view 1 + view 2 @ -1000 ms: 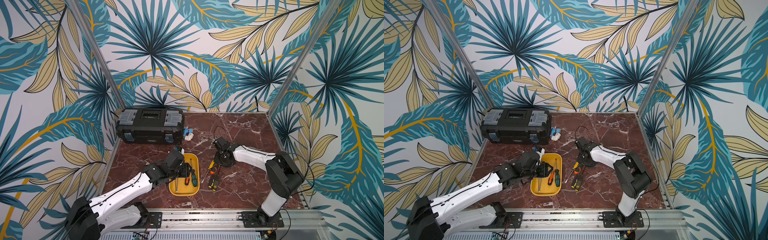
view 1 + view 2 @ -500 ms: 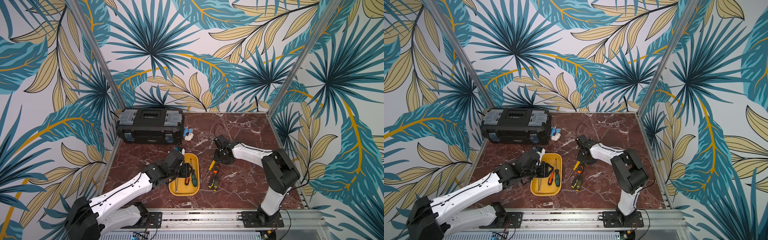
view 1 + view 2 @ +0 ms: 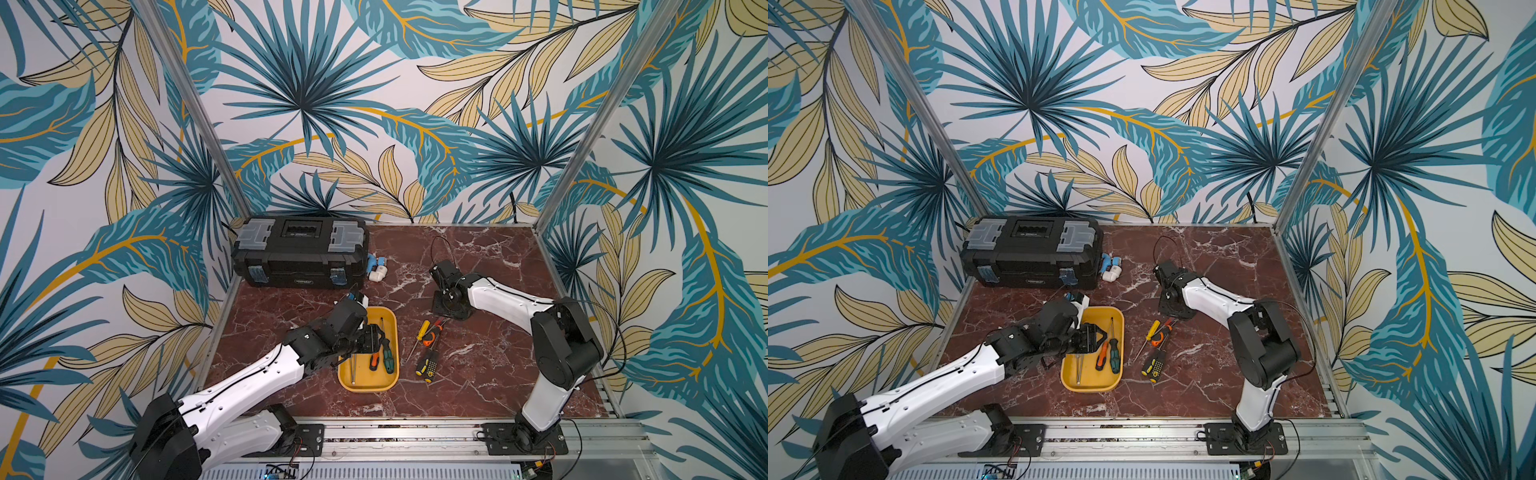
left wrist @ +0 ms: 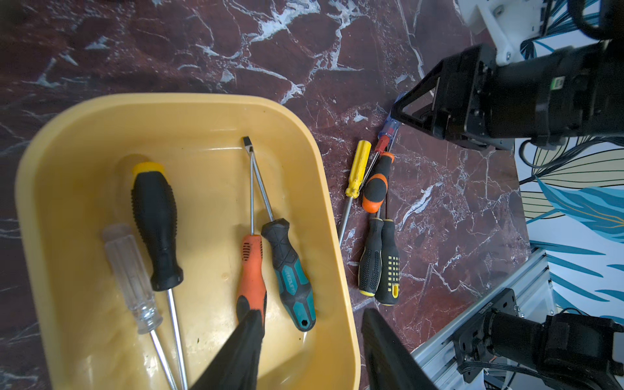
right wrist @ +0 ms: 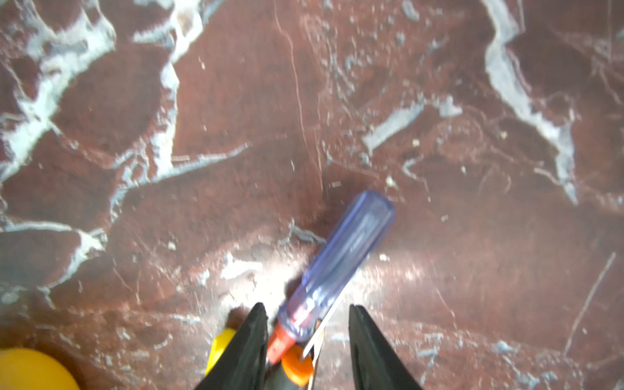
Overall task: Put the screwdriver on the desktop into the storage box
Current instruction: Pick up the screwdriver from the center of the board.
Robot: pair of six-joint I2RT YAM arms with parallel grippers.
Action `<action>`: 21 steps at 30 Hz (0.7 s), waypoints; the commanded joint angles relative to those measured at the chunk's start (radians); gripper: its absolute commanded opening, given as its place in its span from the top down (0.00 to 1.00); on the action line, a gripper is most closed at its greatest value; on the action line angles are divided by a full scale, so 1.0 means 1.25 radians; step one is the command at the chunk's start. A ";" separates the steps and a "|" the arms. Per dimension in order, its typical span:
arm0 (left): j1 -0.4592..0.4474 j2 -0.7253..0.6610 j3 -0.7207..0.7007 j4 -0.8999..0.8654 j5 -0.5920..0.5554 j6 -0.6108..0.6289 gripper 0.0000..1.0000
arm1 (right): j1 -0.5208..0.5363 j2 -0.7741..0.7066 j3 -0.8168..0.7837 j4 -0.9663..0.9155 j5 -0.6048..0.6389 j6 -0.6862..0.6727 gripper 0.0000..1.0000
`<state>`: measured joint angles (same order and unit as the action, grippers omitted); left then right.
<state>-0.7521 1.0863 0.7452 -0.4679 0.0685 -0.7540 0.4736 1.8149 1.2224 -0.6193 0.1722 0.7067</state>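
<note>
The yellow storage box [image 3: 368,384] lies on the desktop [image 3: 482,374] and holds several screwdrivers [image 4: 153,219]. More screwdrivers lie in a pile to its right: a yellow-handled one [image 3: 422,330], an orange-and-black one [image 4: 375,185] and two black-and-yellow ones [image 3: 427,365]. A blue clear-handled screwdriver [image 5: 341,250] lies at the pile's far end. My right gripper [image 5: 306,306] stands open, its fingers astride the red collar of that blue handle, with a gap on one side. My left gripper [image 4: 310,314] hovers open over the box's right wall, holding nothing.
A black toolbox [image 3: 301,251] with grey clasps stands at the back left. A small white-and-blue object [image 3: 377,268] lies beside it. Aluminium rails [image 3: 415,432] edge the front, and patterned walls close in the other sides.
My right gripper has shifted slightly toward the back, onto the far end of the pile. The left arm and the box's contents have not moved.
</note>
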 commanded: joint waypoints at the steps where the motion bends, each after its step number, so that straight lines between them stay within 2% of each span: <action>1: 0.007 -0.012 0.021 0.021 0.009 -0.004 0.49 | -0.019 0.045 0.008 -0.036 0.009 -0.016 0.59; 9: 0.020 -0.009 0.010 0.032 0.021 0.001 0.48 | -0.024 0.063 0.014 -0.037 0.007 -0.021 0.59; 17: 0.024 -0.003 0.013 0.033 0.028 0.009 0.48 | -0.024 0.135 0.070 -0.032 0.017 -0.072 0.61; 21: 0.026 -0.004 0.013 0.032 0.030 0.013 0.48 | -0.024 0.166 0.101 -0.036 0.030 -0.102 0.58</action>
<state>-0.7254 1.0866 0.7452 -0.4416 0.0952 -0.7513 0.4431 1.9724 1.3361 -0.6418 0.1864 0.6231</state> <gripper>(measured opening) 0.520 0.416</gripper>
